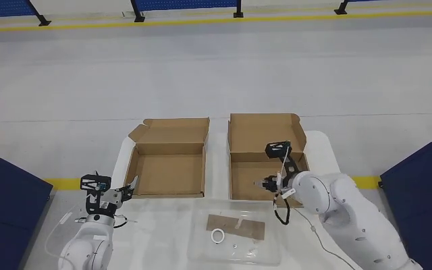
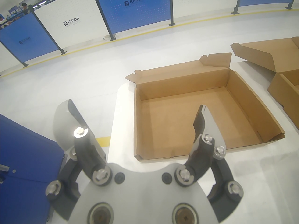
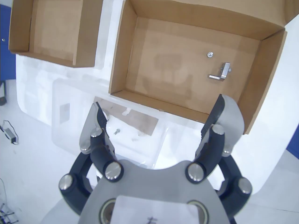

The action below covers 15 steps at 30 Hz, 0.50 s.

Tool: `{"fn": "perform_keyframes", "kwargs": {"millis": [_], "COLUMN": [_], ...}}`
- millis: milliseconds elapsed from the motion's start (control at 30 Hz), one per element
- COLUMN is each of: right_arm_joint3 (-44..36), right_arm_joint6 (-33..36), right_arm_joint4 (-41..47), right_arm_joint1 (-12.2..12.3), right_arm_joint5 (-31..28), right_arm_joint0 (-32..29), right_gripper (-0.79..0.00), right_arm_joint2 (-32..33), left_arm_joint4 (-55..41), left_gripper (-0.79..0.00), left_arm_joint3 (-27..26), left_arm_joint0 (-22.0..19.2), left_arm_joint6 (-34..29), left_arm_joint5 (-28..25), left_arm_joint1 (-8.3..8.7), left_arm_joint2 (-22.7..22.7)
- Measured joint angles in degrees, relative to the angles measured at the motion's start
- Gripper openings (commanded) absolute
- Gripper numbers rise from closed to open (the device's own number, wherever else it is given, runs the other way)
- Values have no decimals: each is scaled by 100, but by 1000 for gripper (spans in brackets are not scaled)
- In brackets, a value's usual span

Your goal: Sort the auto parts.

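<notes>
1. Top: left gripper [image 1: 129,189] is spread wide with nothing in it, at the near left corner of the left box [image 1: 169,172]. Right gripper [image 1: 267,182] sits over the near wall of the right box [image 1: 251,169]. Clear tray [image 1: 266,251] in front of both boxes holds a white ring [image 1: 217,235] and a cardboard strip [image 1: 236,226].
2. Left wrist: left gripper fingers apart, nothing between them, pointing at the left box.
3. Right wrist: right gripper released, grasping nothing. Metal bracket [image 3: 222,71] and small stud [image 3: 209,54] lie on the right box floor, near each other but not touching. Small screw [image 3: 116,131] is in the clear tray.
</notes>
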Motion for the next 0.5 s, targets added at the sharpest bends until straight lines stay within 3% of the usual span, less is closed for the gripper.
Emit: {"fn": "perform_keyframes", "kwargs": {"millis": [167, 500], "right_arm_joint3": [-419, -391], "right_arm_joint6": [507, 473], "right_arm_joint4": [-404, -416], "right_arm_joint1": [-2, -3], "right_arm_joint5": [-420, -518], "right_arm_joint0": [5, -27], "right_gripper": [0, 0], "right_arm_joint2": [-347, -390], "left_arm_joint4": [0, 0], "left_gripper": [0, 0], "left_arm_joint3": [0, 0], "left_arm_joint0": [0, 0], "left_arm_joint6": [0, 0], "left_arm_joint5": [0, 0], "left_arm_joint1": [0, 0], "left_arm_joint2": [0, 0]}}
